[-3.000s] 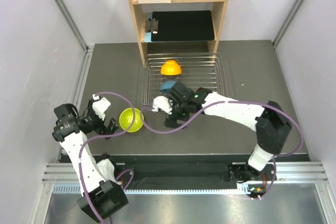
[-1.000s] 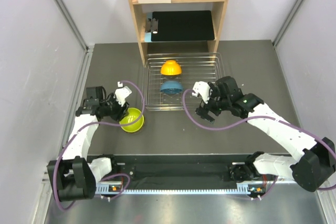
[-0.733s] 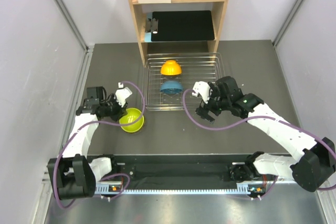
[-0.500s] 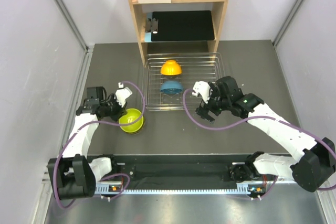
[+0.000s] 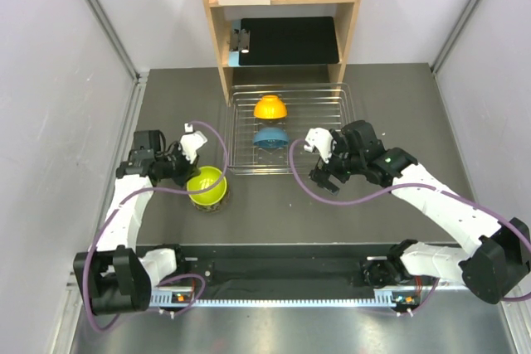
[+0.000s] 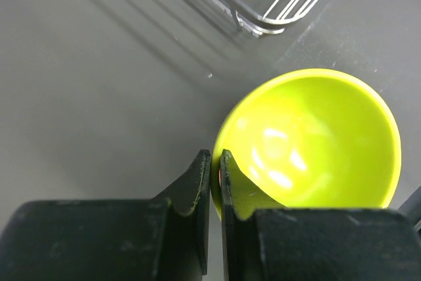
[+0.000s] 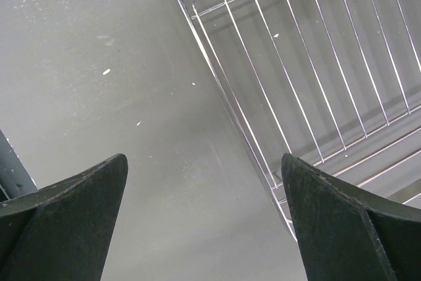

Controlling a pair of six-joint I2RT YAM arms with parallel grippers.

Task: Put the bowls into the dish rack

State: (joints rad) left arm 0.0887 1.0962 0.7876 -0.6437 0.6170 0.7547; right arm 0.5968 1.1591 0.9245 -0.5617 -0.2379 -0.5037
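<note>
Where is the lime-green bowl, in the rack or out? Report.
Out. The lime-green bowl, mouth up, is beside the dish rack, outside its wires, with the left pincer shut on its rim.

Left fingers [image 6: 193, 187] seemingly pinched, right fingers [image 7: 74, 201] wide.

This is a robot lab cell. White walls [image 5: 58, 55] in metal framing [image 5: 98, 14] close in a dark table [image 5: 390, 113], with two arms [image 5: 124, 205] [image 5: 448, 209] bolted at its near edge and a wooden shelf [image 5: 217, 39] at its far edge.
</note>
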